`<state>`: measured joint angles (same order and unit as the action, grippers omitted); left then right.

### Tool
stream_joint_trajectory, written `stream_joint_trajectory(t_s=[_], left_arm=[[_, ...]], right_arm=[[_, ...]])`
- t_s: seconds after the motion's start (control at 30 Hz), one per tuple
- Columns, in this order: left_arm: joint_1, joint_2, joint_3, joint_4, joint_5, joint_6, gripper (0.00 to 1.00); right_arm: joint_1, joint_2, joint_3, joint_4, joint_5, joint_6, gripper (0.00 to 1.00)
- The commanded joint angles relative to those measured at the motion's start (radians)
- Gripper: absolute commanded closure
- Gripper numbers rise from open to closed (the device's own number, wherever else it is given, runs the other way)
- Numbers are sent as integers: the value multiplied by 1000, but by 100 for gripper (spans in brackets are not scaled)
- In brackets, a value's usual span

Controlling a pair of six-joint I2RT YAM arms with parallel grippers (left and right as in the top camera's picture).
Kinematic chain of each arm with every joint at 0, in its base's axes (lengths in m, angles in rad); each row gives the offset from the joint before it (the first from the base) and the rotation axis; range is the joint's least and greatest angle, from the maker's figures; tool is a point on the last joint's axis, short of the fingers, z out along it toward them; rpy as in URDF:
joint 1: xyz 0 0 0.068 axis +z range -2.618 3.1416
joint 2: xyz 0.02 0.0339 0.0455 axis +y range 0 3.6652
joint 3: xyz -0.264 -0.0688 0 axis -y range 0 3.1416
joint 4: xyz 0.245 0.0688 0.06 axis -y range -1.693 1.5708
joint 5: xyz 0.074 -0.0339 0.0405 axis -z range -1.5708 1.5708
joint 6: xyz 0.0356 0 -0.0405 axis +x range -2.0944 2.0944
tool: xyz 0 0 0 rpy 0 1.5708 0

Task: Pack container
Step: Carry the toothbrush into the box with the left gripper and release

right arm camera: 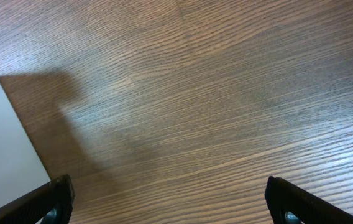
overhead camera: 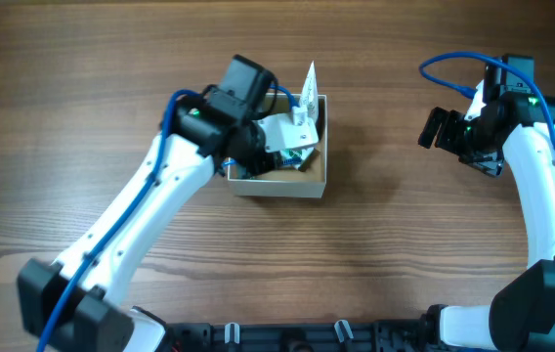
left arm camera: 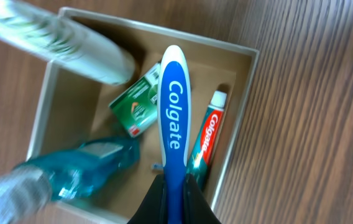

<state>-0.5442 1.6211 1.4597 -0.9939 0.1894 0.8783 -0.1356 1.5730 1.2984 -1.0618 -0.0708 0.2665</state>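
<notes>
The container [overhead camera: 315, 182] is a small white-walled box with a tan inside, at the table's middle. My left gripper [left arm camera: 174, 198] is shut on a blue and white Colgate toothbrush [left arm camera: 173, 118] and holds it over the container [left arm camera: 245, 99]. Inside lie a small Colgate toothpaste tube [left arm camera: 206, 138], a green packet [left arm camera: 138, 104] and a teal wrapped item [left arm camera: 88, 165]. A white tube [left arm camera: 71, 41] leans at the top right corner. My right gripper [right arm camera: 170, 202] [overhead camera: 446, 129] is open and empty above bare wood, far right of the container.
A white surface [right arm camera: 2, 143] shows at the left edge of the right wrist view. The wooden table [overhead camera: 385, 244] surrounds the container. The right arm's blue cable [overhead camera: 448, 68] loops above its wrist.
</notes>
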Motion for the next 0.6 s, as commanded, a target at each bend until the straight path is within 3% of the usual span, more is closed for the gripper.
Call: stream_joint_trajectory(t_s=[0.0,0.57], left_arm=[[-29,58,8,26,79,56,96],[-84,155,8,119,60,86,96]], right_arm=[[-2,7,2,-1,2,-5,1],[-2,7,2,-2,2,-5,0]])
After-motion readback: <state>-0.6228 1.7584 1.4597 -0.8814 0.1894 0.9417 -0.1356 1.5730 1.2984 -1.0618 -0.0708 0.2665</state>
